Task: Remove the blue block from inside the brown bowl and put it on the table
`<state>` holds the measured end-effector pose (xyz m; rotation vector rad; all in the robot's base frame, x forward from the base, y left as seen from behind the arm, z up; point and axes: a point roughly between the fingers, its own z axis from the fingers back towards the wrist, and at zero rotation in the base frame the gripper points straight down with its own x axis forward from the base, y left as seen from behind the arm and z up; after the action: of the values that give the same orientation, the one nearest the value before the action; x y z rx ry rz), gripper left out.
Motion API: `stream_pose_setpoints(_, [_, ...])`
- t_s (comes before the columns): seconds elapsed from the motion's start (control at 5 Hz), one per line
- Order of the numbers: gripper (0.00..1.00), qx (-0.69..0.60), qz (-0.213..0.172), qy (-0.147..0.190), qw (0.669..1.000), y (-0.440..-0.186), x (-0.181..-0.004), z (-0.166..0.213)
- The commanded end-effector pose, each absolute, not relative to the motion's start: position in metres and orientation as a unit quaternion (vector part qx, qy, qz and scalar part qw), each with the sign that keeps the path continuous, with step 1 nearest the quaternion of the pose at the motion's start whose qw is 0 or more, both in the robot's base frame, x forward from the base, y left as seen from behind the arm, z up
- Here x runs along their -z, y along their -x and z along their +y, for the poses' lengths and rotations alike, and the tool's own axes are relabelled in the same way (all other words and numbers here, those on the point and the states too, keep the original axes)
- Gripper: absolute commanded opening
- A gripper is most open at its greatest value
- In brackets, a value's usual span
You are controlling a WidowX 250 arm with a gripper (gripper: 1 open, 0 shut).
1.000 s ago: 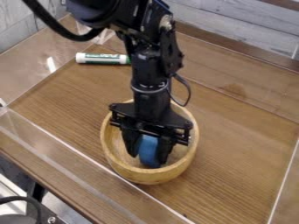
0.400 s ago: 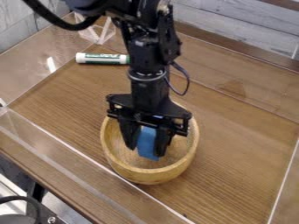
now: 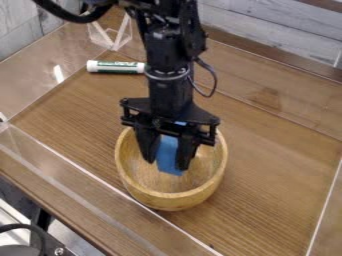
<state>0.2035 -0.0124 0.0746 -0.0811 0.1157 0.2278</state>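
The blue block (image 3: 170, 159) hangs upright between the fingers of my gripper (image 3: 170, 155), which is shut on it and points straight down. Block and gripper are over the middle of the brown bowl (image 3: 147, 192), a round tan wooden bowl near the front of the table (image 3: 267, 130). The block's lower end is still about level with the bowl's rim, clear of the bowl's floor. The black arm rises from the gripper toward the top of the view and hides part of the bowl's far wall.
A white marker with a green cap (image 3: 115, 66) lies at the back left of the table. Clear plastic walls (image 3: 54, 165) edge the tabletop at the front and left. Bare wood lies to the right of the bowl.
The gripper has risen with the blue block held in it, lifting the block off the bowl's floor. The bowl and marker have stayed put.
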Motion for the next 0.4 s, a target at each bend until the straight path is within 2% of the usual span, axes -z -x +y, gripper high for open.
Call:
stream_pose_setpoints(0.0, [0.00, -0.119, 0.028, 0.046, 0.991, -0.2143, -0.0934, -0.0099])
stream_pose_setpoints(0.2, [0.00, -0.124, 0.029, 0.048, 0.991, -0.2141, -0.0981, -0.0086])
